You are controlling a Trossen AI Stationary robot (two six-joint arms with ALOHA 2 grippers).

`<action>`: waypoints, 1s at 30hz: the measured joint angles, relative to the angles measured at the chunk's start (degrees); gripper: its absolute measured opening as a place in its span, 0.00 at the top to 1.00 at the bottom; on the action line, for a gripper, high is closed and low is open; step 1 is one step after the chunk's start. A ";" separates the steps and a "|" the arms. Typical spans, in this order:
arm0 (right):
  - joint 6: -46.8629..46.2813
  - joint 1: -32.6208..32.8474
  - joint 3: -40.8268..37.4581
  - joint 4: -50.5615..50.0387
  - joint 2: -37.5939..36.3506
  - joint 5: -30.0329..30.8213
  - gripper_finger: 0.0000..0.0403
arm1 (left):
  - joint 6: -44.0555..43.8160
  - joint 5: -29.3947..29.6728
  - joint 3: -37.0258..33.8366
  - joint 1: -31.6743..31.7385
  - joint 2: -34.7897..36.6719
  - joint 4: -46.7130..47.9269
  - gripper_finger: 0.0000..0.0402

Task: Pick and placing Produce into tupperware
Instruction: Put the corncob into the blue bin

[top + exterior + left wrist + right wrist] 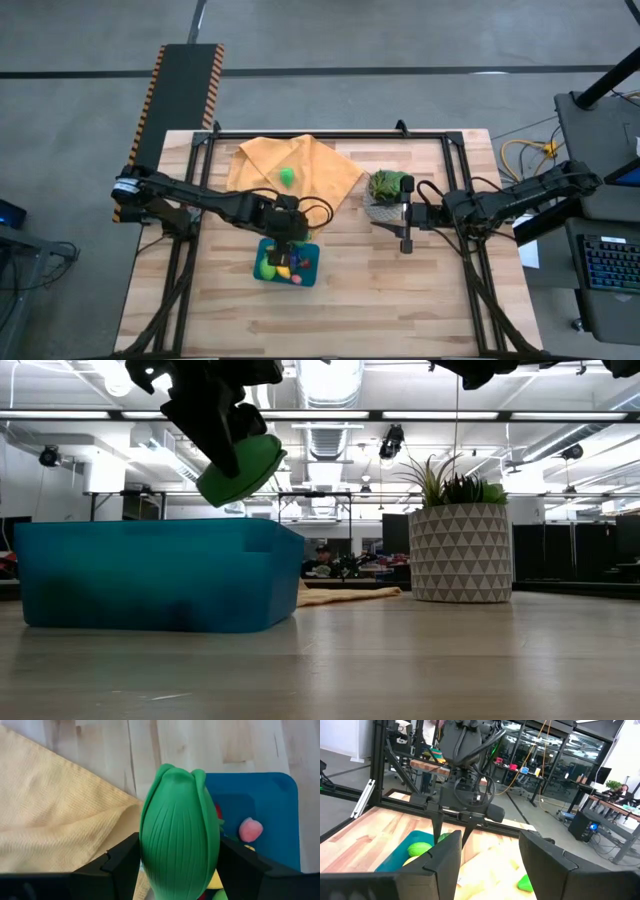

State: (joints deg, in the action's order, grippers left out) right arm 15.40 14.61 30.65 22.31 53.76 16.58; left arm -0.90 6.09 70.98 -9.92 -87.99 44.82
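One teal tupperware (310,272) sits on the desk (400,300), with several produce pieces inside; the exact number cannot be told. One ribbed green vegetable (180,835) is clamped in the left hand (175,865). One small green piece (288,176) lies on the single yellow cloth (320,165), at twelve o'clock from the tupperware. One potted plant (385,192). Two arms.
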 joint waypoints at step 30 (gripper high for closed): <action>-0.42 0.00 -0.02 -0.69 0.01 0.00 0.52 | -6.24 -1.01 -0.78 -1.87 -9.39 -2.76 0.48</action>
State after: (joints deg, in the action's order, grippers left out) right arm 14.98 14.61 30.63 21.62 53.77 16.58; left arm -7.14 5.08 70.19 -11.79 -97.37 42.06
